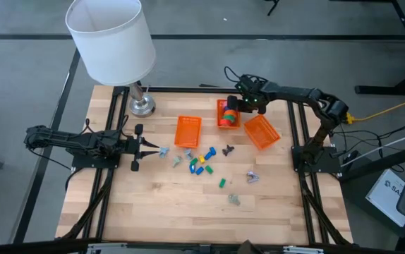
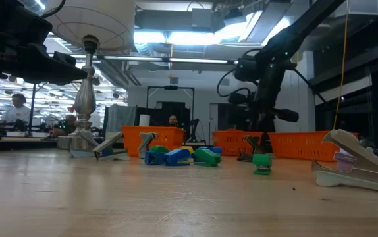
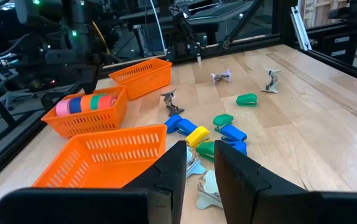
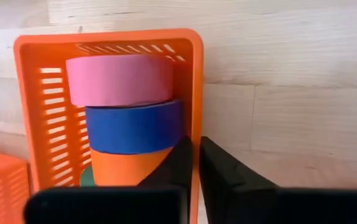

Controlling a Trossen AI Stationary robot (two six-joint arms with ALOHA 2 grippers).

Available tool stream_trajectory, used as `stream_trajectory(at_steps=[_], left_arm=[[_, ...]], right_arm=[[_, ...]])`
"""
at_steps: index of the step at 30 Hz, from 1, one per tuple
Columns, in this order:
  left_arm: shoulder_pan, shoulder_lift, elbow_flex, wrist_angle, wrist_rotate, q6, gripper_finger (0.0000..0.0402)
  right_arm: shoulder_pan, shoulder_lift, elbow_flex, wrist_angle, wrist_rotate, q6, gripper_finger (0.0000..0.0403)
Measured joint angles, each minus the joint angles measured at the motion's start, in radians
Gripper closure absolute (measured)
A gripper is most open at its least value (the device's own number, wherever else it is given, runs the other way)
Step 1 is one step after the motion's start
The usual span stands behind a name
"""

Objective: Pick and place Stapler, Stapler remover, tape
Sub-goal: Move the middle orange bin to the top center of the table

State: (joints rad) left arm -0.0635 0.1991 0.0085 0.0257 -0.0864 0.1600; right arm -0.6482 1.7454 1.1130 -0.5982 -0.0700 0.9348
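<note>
Where tape rolls (image 4: 132,106) lie, three orange baskets (image 1: 188,130).

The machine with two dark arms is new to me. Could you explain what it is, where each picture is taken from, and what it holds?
It is a robot with two arms at a wooden table. One picture looks down from above, one level across the tabletop, and one from each wrist. Three orange baskets, small coloured staplers and pale staple removers lie there. The right arm hangs over the basket of tape rolls, jaws closed. The left arm waits, jaws apart, empty.
</note>
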Motion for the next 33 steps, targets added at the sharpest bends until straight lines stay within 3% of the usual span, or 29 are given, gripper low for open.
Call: stream_trajectory(at_steps=[22, 33], left_arm=[[0.0, 0.0, 0.0, 0.0, 0.0, 0.0, 0.0324], [0.0, 0.0, 0.0, 0.0, 0.0, 0.0, 0.0324]], right_arm=[[0.022, 0.0, -0.001, 0.237, -0.115, -0.044, 0.0398], [0.052, 0.0, -0.001, 0.11, -0.055, 0.005, 0.0397]])
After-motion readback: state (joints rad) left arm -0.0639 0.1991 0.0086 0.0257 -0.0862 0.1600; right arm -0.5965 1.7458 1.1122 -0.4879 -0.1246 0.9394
